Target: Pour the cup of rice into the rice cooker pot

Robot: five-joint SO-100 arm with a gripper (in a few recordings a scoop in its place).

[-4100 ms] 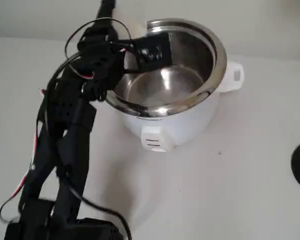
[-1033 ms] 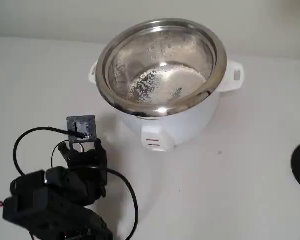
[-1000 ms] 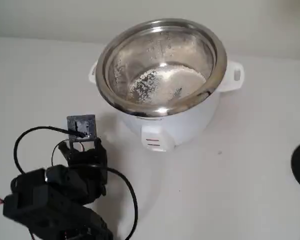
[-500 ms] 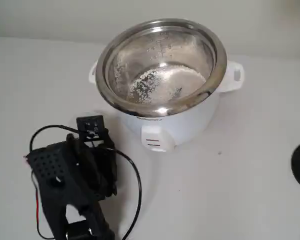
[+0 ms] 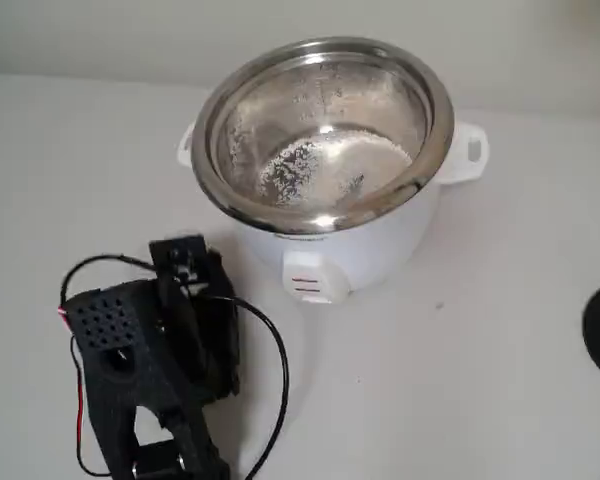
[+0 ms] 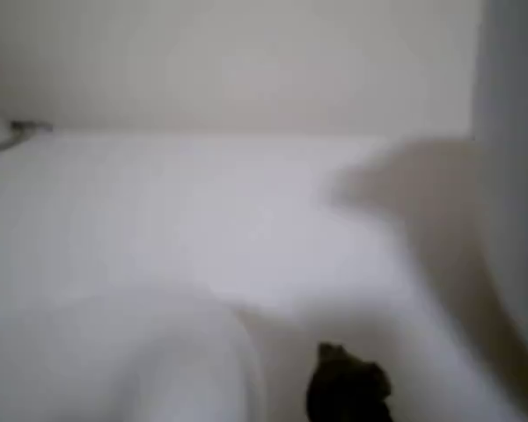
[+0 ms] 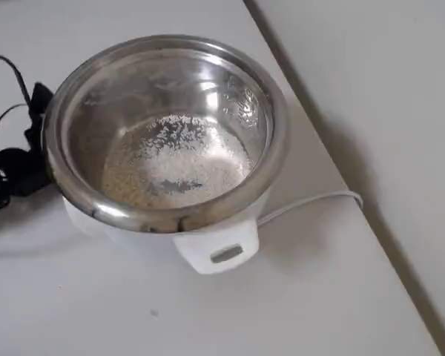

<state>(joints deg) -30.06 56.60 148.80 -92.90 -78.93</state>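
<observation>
On the white desk (image 5: 460,380), a shiny steel pot (image 7: 165,133) sits in its white cooker, rice (image 7: 179,165) spread pale across its bottom. The black pincer (image 5: 185,262) rests low beside it; I cannot tell its opening.

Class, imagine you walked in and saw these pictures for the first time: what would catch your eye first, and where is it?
The big shiny rice cooker pot stands out first, sitting in its white cooker body at the middle of the white table. A pale layer of rice covers its bottom. Next comes the black robot arm, folded low on the table at the lower left of the fixed view, beside the cooker.
</observation>
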